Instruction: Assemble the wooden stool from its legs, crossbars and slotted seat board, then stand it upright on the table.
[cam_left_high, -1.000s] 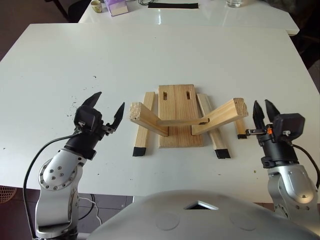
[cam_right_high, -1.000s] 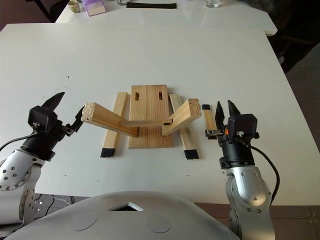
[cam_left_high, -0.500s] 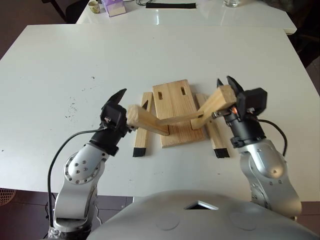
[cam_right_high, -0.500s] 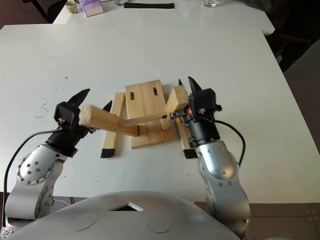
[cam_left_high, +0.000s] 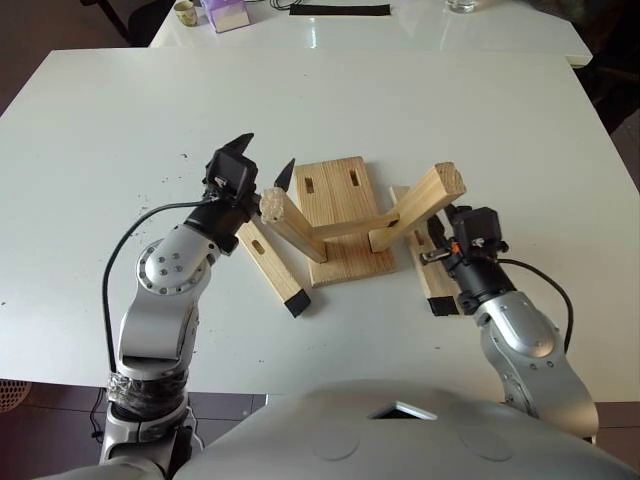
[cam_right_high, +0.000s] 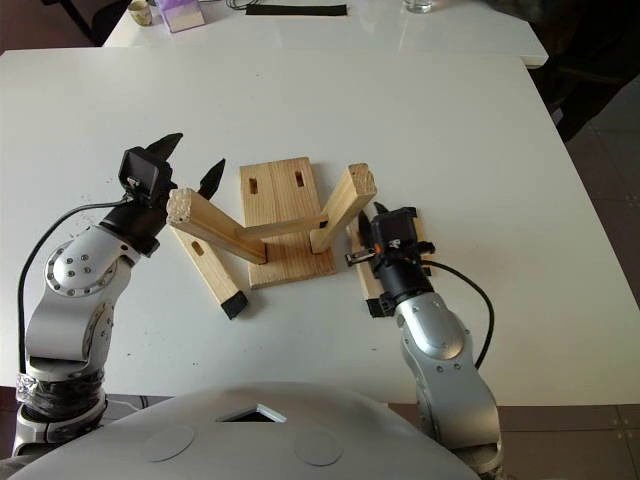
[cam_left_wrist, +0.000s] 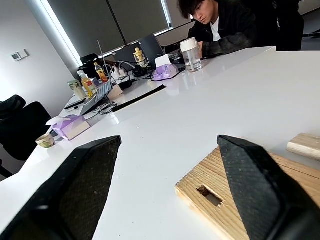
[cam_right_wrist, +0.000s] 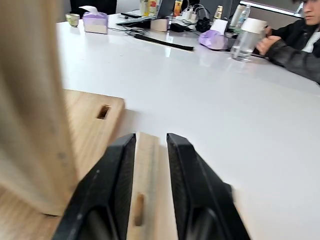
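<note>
Left end effector, released and spread, sits by the leg frame on the seat board; right end effector hovers above a leg flat on the tabletop.

The seat board was hidden across its middle by the leg-and-crossbar frame lying over it. The loose leg on the surface was partly covered by that frame and by the right gripper. In the right wrist view, the raised leg was blurred and cut off by the picture's edge. In the left wrist view, both fingers of the left gripper were blurred and cropped, and the seat board ran out of frame.
</note>
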